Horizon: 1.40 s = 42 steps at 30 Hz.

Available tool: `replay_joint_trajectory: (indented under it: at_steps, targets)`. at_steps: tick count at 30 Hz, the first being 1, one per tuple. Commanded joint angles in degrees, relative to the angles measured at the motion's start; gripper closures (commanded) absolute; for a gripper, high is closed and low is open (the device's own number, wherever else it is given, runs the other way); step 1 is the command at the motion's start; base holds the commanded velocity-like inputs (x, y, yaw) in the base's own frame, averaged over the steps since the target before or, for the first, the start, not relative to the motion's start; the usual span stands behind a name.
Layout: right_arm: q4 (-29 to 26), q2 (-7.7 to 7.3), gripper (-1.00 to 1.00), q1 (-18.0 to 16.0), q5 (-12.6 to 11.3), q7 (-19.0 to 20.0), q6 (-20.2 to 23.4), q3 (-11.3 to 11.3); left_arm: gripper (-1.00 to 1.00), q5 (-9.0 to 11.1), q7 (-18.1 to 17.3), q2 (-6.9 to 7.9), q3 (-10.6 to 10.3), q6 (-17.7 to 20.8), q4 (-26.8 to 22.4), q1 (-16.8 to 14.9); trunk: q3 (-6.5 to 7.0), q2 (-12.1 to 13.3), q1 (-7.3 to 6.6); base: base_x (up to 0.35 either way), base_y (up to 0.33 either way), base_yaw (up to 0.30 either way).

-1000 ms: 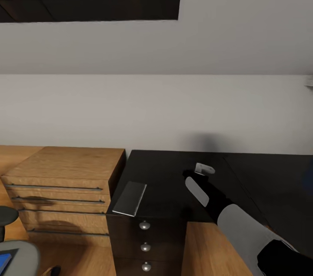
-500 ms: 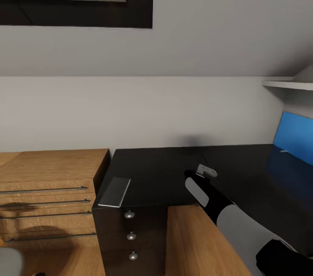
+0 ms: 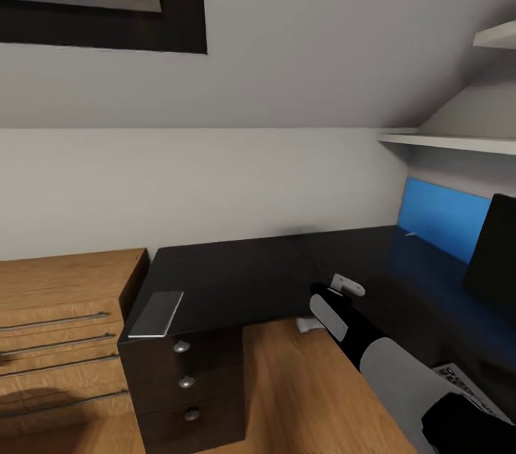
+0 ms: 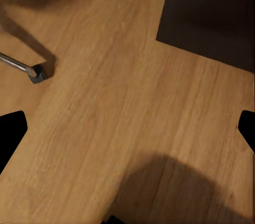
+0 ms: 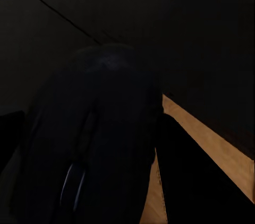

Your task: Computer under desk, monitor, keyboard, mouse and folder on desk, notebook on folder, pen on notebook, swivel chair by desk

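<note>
The desk (image 3: pixel 236 275) with its glossy black top runs from the centre to the right of the head view. The grey notebook (image 3: pixel 155 313) lies on its left corner above the drawer unit (image 3: pixel 185 382). The monitor's (image 3: pixel 494 253) black edge stands at the far right. My right gripper (image 3: pixel 333 293) hangs over the desk's inner edge, its fingers hidden behind the wrist. In the right wrist view a dark rounded thing that looks like the mouse (image 5: pixel 111 128) sits between the fingers. My left gripper (image 4: pixel 130 128) is open over the wood floor, near a chrome leg of the swivel chair (image 4: pixel 24 67).
A light-wood chest of drawers (image 3: pixel 57 325) stands left of the desk. A blue wall panel (image 3: pixel 437 214) and white shelves (image 3: pixel 451 142) are behind the desk's right wing. A pale patterned thing (image 3: pixel 466 386) lies at the desk's near right. Wood floor (image 3: pixel 301 397) fills the desk's inner corner.
The camera has swung right: chest, desk and notebook slid left in the picture, and the shelves, blue panel and monitor edge came into view. The right arm keeps its pose.
</note>
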Motion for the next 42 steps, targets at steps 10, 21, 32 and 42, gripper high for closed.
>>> replay_joint_trajectory:
  at_steps: [10, 21, 32, 42]
  targets:
    - [3.6, -1.55, 1.00, -0.1, -0.2, 1.2, -1.9, -2.4, -1.00, 0.5, 0.3, 0.04, -0.5, -0.1, -0.1, 0.0, -0.01, 0.0, 0.00, -0.001, 0.000, -0.289]
    - [7.7, -1.36, 1.00, -0.1, -0.3, 2.7, -8.1, -2.5, -1.00, 0.5, 0.3, 0.08, -0.4, -0.1, -0.2, 0.0, -0.01, 0.0, 0.00, 0.000, 0.000, -0.111]
    - [8.4, -1.64, 1.00, -0.1, -0.2, 2.8, -8.3, -2.5, -1.00, 0.4, 0.2, 0.13, -0.4, -0.2, -0.2, 0.0, -0.01, 0.0, 0.00, 0.071, -0.015, -0.001]
    - [12.7, -1.86, 1.00, -0.1, -0.2, 2.8, -10.8, -7.3, -1.00, 0.6, 0.6, 0.30, -0.2, -0.2, -0.2, 0.0, -0.01, 0.0, 0.00, 0.158, -0.060, 0.000]
